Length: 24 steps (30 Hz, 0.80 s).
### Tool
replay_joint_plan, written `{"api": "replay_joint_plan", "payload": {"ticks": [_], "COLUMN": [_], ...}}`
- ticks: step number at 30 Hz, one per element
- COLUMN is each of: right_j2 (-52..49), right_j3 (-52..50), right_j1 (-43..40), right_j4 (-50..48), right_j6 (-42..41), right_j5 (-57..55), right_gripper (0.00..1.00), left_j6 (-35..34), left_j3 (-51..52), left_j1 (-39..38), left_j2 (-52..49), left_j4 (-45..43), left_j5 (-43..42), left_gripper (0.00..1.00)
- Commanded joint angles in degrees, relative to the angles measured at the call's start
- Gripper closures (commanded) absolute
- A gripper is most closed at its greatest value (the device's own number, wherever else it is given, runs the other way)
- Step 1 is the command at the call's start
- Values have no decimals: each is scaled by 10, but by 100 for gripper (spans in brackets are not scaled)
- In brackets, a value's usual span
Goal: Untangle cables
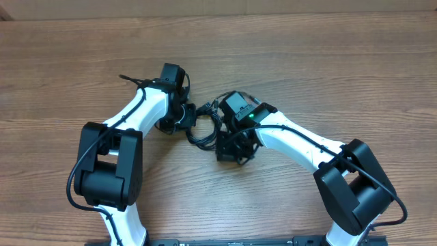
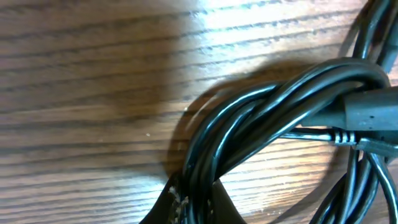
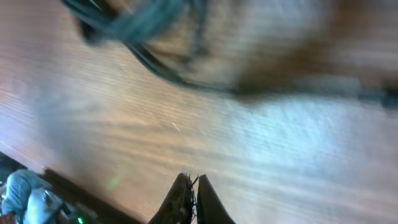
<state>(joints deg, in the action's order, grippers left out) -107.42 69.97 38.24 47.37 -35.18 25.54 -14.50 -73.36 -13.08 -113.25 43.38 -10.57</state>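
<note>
Table (image 1: pixel 307 61): left jaws pinch cables (image 2: pixel 261 118), right jaws closed.

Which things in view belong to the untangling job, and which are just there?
Job in hand:
- cables, bunched between the arms
- left claw, shut on a bundle of them
- right claw, shut, holding nothing

Just there:
- table
- the arms' own black wires

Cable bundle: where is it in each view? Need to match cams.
Overhead: cable bundle at centre, between the two wrists.
Left wrist: cable bundle fills centre-right and runs down to the bottom edge.
Right wrist: cable bundle blurred, top left.
Shared landmark: the wood-grain table.
</note>
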Motion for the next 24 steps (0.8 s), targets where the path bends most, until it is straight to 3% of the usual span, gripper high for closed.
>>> {"api": "replay_joint_plan", "payload": {"ticks": [1,5,6,9,10,17,24], "right_j2": [20,20,20,20,20,19,15], "right_j3": [-2,-2,-2,-2,-2,-2,-3], "right_j1": [-3,-3,-3,-5,-8,-28,-23], "right_j4": [23,65,68,47,27,-135,-161], "right_j6": [5,6,6,12,12,12,9], "right_j5": [11,3,-9,-51,-68,-139,-218], "right_gripper": [96,96,91,60,56,57,57], "left_j6": [3,3,3,2,2,2,2], "left_j3": [6,6,6,6,6,6,6], "left_j1": [3,3,3,3,3,3,3], "left_j2": [4,4,4,4,4,4,4], "left_j4": [-4,-4,-4,-4,-5,-6,-6], "left_j5": [22,22,22,22,22,22,22], "left_gripper": [95,95,95,94,94,91,91]}}
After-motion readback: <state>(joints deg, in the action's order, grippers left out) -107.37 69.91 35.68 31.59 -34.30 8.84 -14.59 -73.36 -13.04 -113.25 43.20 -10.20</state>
